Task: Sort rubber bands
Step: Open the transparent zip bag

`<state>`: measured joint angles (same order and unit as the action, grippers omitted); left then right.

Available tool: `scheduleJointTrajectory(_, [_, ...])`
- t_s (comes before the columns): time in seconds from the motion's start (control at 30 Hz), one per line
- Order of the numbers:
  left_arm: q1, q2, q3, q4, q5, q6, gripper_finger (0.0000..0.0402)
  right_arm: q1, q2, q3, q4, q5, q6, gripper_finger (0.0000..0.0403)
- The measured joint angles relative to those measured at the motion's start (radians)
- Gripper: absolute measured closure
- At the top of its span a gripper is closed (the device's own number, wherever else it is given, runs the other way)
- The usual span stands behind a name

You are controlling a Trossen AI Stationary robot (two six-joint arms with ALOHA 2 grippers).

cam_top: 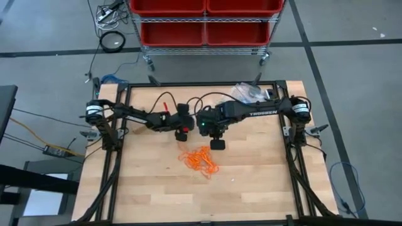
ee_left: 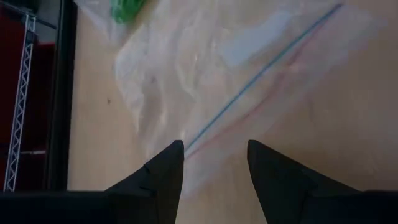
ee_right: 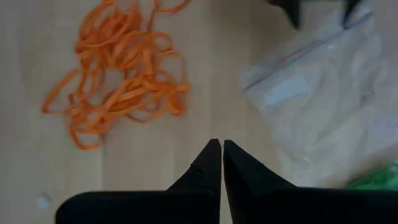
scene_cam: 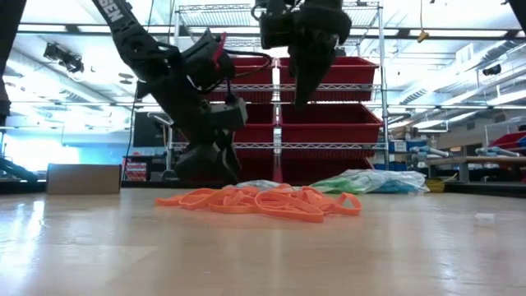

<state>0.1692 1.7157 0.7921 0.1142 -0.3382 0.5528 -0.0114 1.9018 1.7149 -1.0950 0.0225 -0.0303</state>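
Fingers (ee_right: 214,163) pinched shut, empty, on right gripper (ee_right: 222,144) above orange rubber bands (ee_right: 118,74); left gripper (ee_left: 214,149) spread over clear zip bag (ee_left: 249,81). Light, floppy, tangled; best pinched at a loose outer loop.

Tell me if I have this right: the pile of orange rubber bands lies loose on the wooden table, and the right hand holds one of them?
Not quite. The orange rubber bands do lie loose on the table, but the right hand is shut on nothing, as the right wrist view shows.
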Motion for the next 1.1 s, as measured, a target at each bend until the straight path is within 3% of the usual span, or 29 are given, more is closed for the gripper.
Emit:
scheduleJointTrajectory(0.5, [0.014,0.003,0.051,-0.115,0.049,0.069,0.0216,0.031,-0.001,0.0,0.002,0.004,0.03,0.0398])
scheduleJointTrajectory(0.8, [0.04,0.01,0.051,-0.047,0.054,0.108,0.0216,0.038,-0.001,0.0,0.013,0.004,0.03,0.0401])
scheduleJointTrajectory(1.1, [0.08,0.035,0.062,-0.106,0.093,0.118,0.0233,0.052,-0.001,0.0,0.025,0.001,0.037,0.0401])
